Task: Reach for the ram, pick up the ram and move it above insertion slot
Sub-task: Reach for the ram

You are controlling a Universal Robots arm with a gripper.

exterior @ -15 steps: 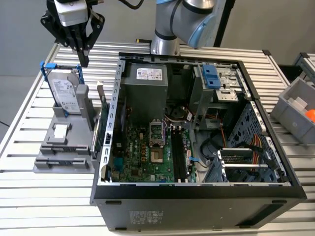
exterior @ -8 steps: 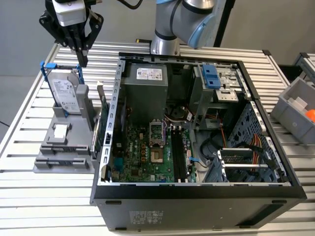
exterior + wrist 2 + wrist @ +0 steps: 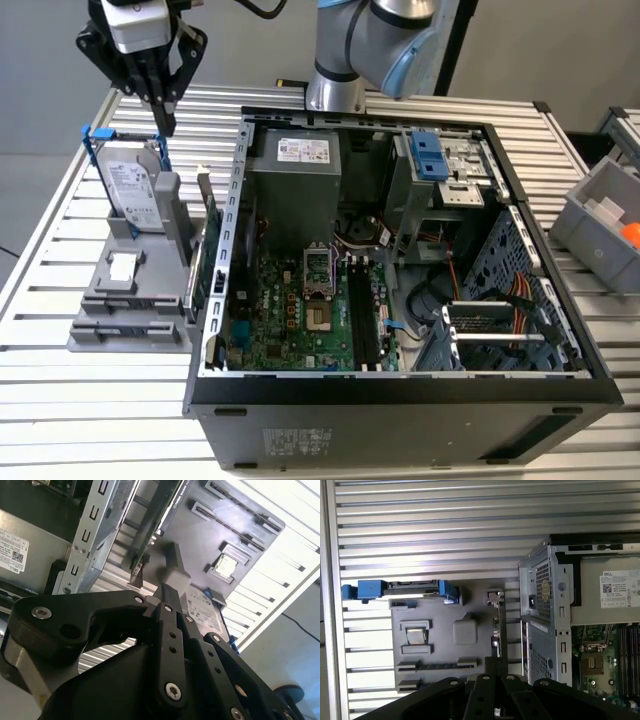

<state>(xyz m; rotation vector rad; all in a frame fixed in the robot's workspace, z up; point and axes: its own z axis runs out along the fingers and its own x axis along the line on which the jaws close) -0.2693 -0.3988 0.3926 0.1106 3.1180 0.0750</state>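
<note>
Grey holder [image 3: 130,325] carries hard drive [image 3: 133,185] and upright ram [image 3: 211,240] beneath the closed jaws.

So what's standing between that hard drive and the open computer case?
In the exterior view, between hard drive and computer case: the grey stand's upright post, then the expansion card on edge by the case wall.
</note>
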